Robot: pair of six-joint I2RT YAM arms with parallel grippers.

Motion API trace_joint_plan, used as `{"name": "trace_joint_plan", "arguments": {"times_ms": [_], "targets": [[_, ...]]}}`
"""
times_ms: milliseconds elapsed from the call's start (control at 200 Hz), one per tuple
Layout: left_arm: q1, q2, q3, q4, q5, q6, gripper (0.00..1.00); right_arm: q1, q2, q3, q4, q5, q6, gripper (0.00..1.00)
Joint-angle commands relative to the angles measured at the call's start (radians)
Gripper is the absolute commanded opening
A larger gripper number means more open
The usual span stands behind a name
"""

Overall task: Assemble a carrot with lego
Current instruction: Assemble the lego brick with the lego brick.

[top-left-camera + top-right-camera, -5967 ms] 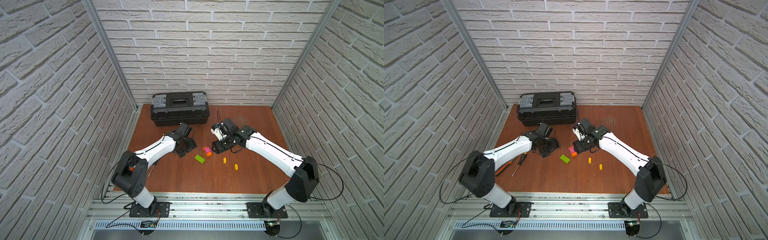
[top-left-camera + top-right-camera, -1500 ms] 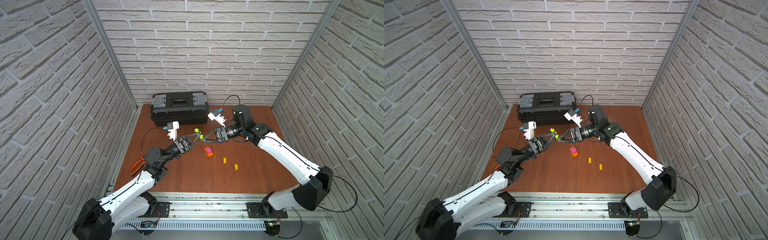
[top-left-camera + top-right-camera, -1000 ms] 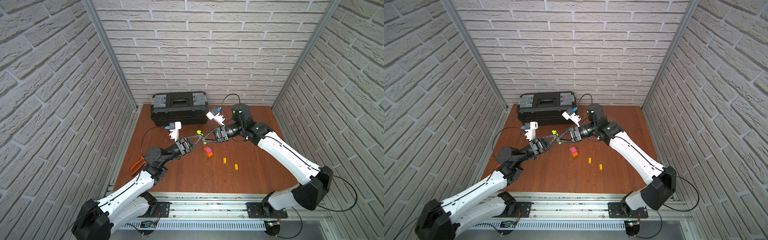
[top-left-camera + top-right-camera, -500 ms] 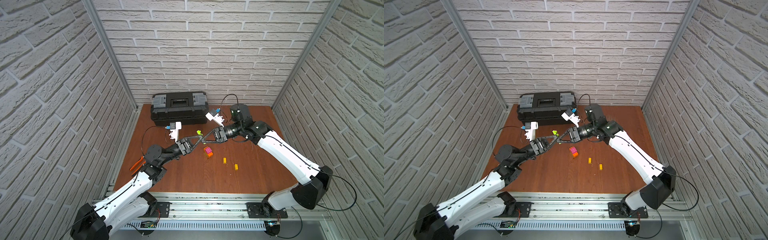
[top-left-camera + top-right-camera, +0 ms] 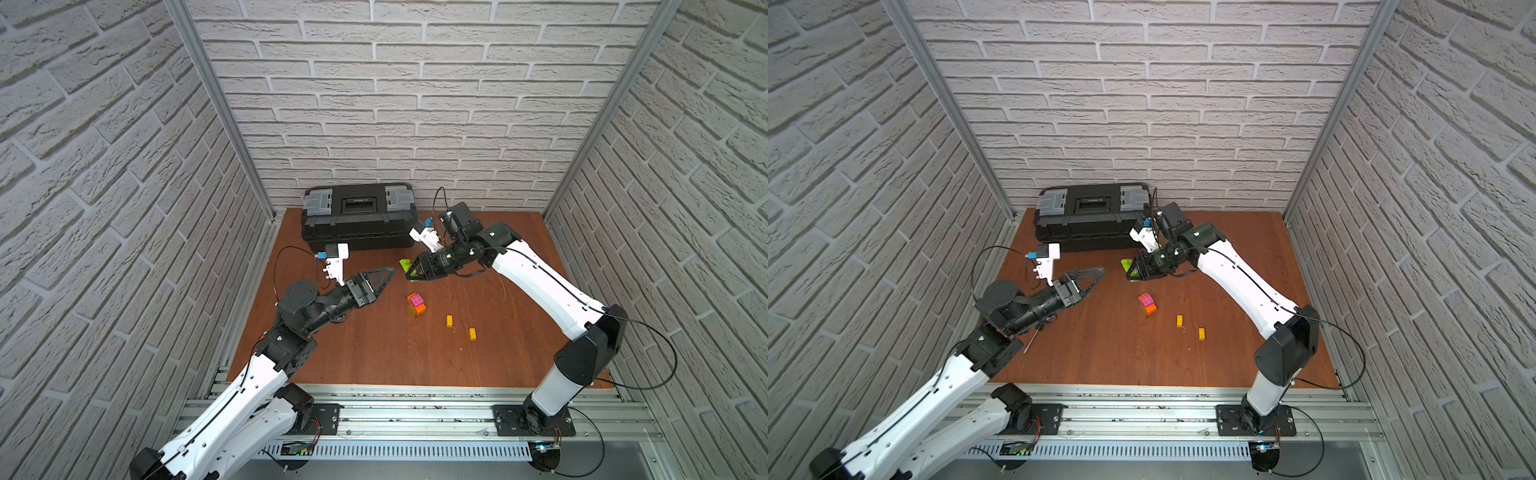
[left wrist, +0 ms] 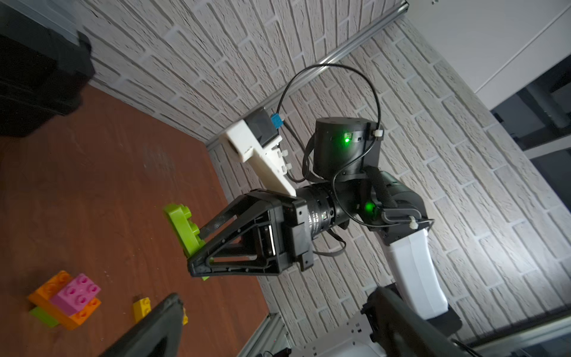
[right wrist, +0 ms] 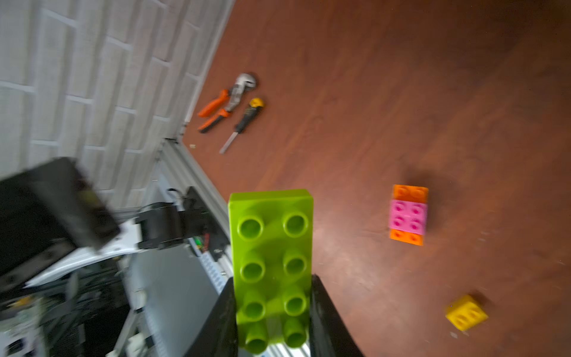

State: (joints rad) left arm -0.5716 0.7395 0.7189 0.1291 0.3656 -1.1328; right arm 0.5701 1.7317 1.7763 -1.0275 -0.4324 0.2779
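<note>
My right gripper (image 5: pixel 410 272) is shut on a long lime-green lego brick (image 7: pixel 272 247), held above the table with its far end sticking out past the fingertips (image 7: pixel 321 309). My left gripper (image 5: pixel 384 282) hangs open and empty a short way to the left of the brick (image 6: pixel 182 228), apart from it. The carrot (image 5: pixel 416 302), a small clump of orange, pink and lime-green bricks, lies on the table below the two grippers and shows in both top views (image 5: pixel 1147 302). Two tiny yellow bricks (image 5: pixel 449 320) (image 5: pixel 472 333) lie loose to its right.
A black toolbox (image 5: pixel 359 216) stands against the back wall, just behind the grippers. Orange-handled pliers (image 7: pixel 225 105) and a screwdriver (image 7: pixel 244 123) lie near the table's left edge, under the left arm. Brick walls close in three sides.
The left gripper has opened, let go of the lime-green brick and drawn back to the left. The right gripper has shut on the brick and holds it alone.
</note>
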Motion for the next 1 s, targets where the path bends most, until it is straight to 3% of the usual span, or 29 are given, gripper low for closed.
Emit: {"name": "trace_joint_plan", "arguments": {"times_ms": [0,235,595,995], "targets": [[0.009,-0.043,0.027,-0.256,-0.131,0.113,0.98,0.039,0.06,-0.007,-0.127,0.297,-0.077,0.03],[0.009,-0.086,-0.038,-0.309,-0.182,0.069,0.98,0.068,0.12,-0.112,-0.003,0.427,-0.11,0.02],[0.008,-0.075,-0.088,-0.322,-0.204,0.035,0.97,0.077,0.174,-0.167,0.052,0.418,-0.144,0.02],[0.009,-0.073,-0.106,-0.327,-0.206,0.027,0.96,0.114,0.261,-0.088,0.014,0.457,-0.105,0.02]]}}
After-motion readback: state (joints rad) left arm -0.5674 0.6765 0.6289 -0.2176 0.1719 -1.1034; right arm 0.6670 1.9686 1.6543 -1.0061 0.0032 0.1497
